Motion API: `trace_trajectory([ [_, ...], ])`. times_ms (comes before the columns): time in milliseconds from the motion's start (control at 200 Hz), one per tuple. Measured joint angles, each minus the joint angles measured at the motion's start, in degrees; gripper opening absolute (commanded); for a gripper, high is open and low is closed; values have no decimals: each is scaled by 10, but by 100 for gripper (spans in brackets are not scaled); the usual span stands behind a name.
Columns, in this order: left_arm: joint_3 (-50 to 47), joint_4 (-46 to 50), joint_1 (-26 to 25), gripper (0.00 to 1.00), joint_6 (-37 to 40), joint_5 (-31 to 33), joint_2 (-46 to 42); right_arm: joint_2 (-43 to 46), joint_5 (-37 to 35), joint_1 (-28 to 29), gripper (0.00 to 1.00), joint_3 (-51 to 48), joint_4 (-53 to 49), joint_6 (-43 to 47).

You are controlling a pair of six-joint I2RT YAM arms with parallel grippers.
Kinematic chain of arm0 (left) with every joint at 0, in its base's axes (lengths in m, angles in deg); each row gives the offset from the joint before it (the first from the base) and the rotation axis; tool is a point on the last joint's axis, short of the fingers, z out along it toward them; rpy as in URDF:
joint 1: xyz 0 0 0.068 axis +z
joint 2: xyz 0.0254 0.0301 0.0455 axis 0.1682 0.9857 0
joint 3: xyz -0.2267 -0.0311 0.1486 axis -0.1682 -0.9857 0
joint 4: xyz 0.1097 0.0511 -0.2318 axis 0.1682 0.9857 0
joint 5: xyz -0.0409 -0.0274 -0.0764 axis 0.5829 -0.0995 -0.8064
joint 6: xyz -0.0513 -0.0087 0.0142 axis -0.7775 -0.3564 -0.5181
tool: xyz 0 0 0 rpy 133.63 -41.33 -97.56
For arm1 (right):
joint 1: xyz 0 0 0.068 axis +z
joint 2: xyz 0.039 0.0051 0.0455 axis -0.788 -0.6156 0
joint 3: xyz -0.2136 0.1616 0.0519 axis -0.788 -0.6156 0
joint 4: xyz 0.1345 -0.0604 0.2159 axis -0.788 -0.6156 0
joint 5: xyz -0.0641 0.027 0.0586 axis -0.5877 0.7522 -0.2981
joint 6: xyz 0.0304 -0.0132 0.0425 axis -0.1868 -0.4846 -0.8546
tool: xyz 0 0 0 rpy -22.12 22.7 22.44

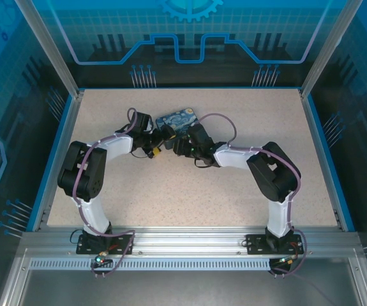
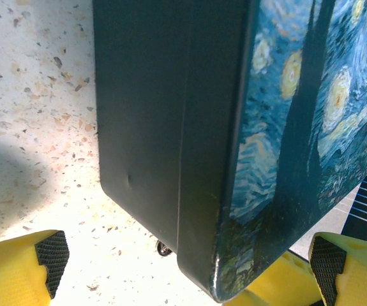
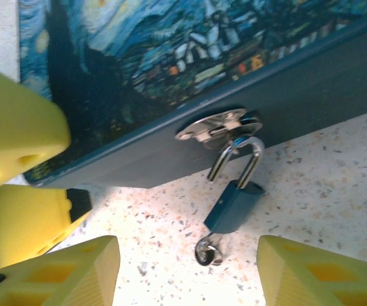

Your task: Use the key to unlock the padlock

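Observation:
A small blue padlock (image 3: 234, 205) hangs by its silver shackle from the hasp (image 3: 220, 125) on the dark front wall of the painted box (image 3: 170, 57). The shackle's left leg looks free of the body. The key (image 3: 208, 252) sticks out of the padlock's underside, its ring lying on the table. My right gripper (image 3: 189, 275) is open, its yellow fingers (image 3: 62, 274) standing on either side of the key without touching it. My left gripper (image 2: 183, 271) is open wide around the box's (image 2: 170, 127) near corner, and its pad (image 2: 52, 261) is apart from the box wall.
The box (image 1: 177, 120) lies at the middle back of the speckled table (image 1: 189, 191), with both grippers close together at its near edge. A yellow finger of the left gripper (image 3: 14, 127) overlaps the box's left end. Blue rails (image 1: 327, 159) border the table.

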Motion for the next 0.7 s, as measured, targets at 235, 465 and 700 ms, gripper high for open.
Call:
trace_trajectory([
  [235, 0, -2, 0, 99, -2, 0, 0, -24, -21, 0, 58, 12, -36, -2],
  [465, 0, -3, 0, 99, -2, 0, 0, -29, -22, 0, 58, 14, -43, -5],
  [700, 0, -4, 0, 99, -2, 0, 0, -51, -25, 0, 59, 46, -57, -6],
])
